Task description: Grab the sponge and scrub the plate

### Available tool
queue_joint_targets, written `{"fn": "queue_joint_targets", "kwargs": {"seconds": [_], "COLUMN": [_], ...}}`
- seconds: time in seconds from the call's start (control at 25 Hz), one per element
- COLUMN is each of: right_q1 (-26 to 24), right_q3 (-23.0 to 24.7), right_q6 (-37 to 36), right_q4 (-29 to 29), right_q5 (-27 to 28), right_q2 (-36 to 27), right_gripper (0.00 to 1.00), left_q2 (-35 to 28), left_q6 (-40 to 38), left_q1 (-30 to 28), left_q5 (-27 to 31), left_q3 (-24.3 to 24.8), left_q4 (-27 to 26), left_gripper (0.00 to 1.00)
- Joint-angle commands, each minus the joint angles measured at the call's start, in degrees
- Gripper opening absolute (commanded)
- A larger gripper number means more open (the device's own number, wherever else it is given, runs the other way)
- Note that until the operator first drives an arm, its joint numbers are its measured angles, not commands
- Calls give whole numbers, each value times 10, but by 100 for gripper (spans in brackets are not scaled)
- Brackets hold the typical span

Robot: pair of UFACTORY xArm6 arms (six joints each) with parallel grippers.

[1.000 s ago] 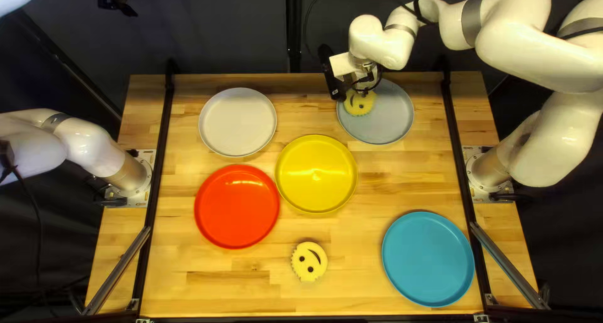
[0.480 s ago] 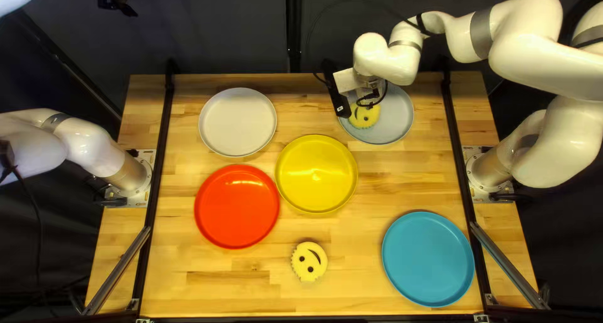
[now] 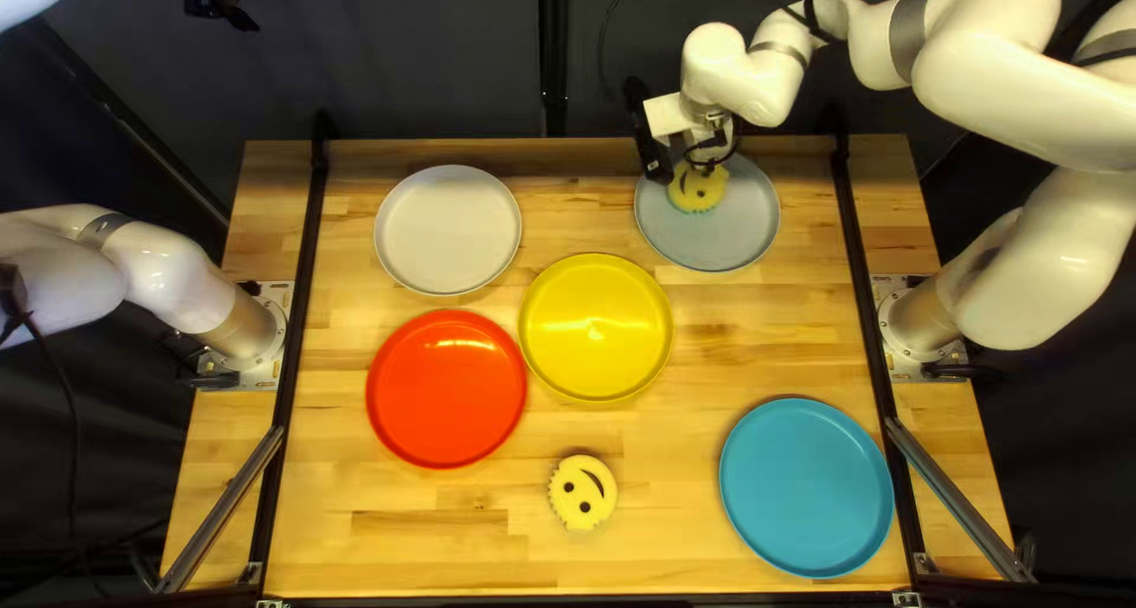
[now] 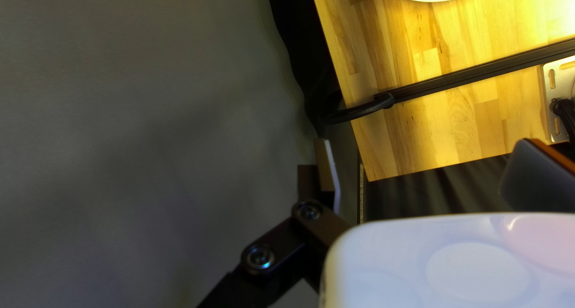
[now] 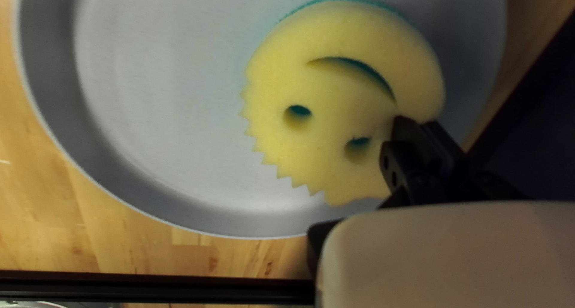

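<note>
Sponge (image 3: 698, 192) has slid toward the gray plate's (image 3: 724, 239) far rim.

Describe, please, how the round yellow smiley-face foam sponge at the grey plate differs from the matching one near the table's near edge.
The sponge at the plate is held by my right gripper; the loose sponge is held by nothing. The first is over the grey plate, the second on the wooden table. Both are yellow, with cut-out eyes, a cut-out smile and a jagged edge.
</note>
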Motion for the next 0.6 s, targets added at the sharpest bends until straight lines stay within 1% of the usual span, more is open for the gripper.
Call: {"fn": "queue_joint_targets", "kwargs": {"seconds": [0.04, 0.32, 0.48, 0.6], "right_q1": [9, 21, 36, 53], "right_q3": [20, 74, 99, 126], "right_q6": [16, 28, 40, 62], "right_q4": [-13, -20, -21, -29], "right_q5": [-18, -40, -45, -47], "right_q2": [-12, -47, -67, -90], "right_gripper": [0, 0, 0, 0], "left_q2": [0, 0, 0, 0], "left_q6": [0, 0, 0, 0], "left_q1": [0, 0, 0, 0], "left_q5": [0, 0, 0, 0], "left_q3": [0, 0, 0, 0], "left_q4": [0, 0, 0, 0], "left_gripper": [100, 100, 100, 100]}}
